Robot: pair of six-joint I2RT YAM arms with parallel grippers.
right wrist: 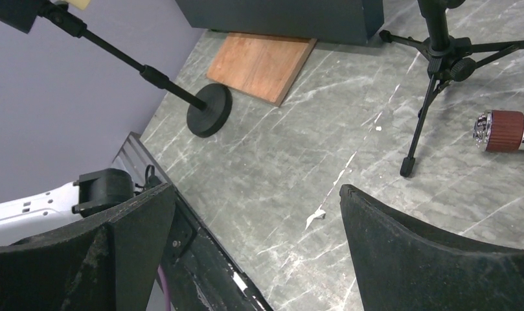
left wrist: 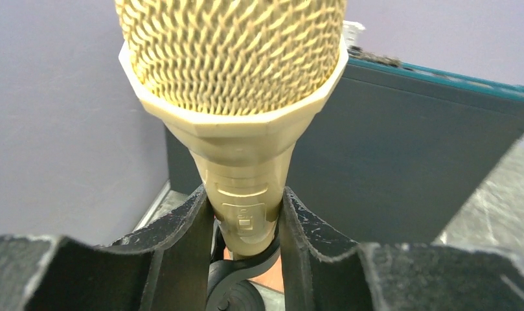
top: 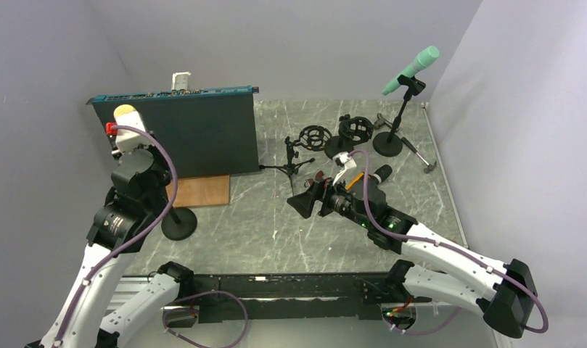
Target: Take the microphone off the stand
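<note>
The left gripper (left wrist: 246, 217) is closed on the cream microphone (left wrist: 236, 97), with its two pads (left wrist: 188, 233) pressed against the lower part of the handle, well below the mesh head. The microphone is seated in the clip (left wrist: 246, 269) of the stand (top: 179, 223) at the left of the table (top: 276, 210), in front of the dark panel (top: 196, 130). The clip is largely hidden beneath the gripper. The handle is smooth and tapering, so a slip is judged possible if the pull is made at an angle to the clip. If the clip holds tightly, the round-based stand may be lifted or tipped along with the microphone, since nothing steadies it. The right gripper (right wrist: 256, 201) is held wide open over the middle of the table, well apart from the stand.
</note>
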